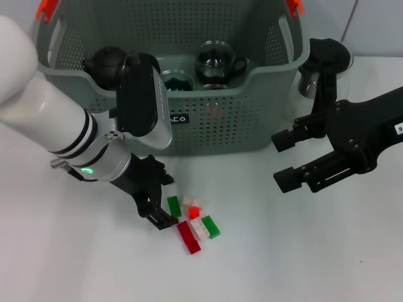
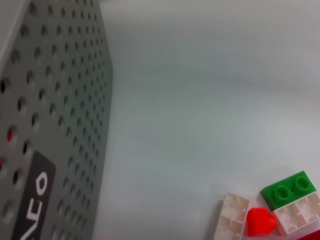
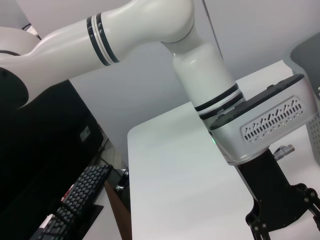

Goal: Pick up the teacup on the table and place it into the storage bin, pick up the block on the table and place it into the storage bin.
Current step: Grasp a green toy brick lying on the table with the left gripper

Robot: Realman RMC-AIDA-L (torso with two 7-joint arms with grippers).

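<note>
A: Farther from the head camera is the left end effector (image 1: 165, 211), black fingers spread open, empty, low over the white worktop (image 1: 302, 251).

B: And the blocks?

A: The small cluster of red, green and clear plastic blocks (image 1: 194, 221) lies just at its 3 o'clock; the long red block (image 1: 188, 237) runs 11 to 5.

B: Teacups?

A: Glass teacup (image 1: 217, 61) sits inside the perforated grey-green plastic storage bin (image 1: 252, 119), at 12 o'clock. The right end effector (image 1: 288, 160) hangs open, nearer the camera.
</note>
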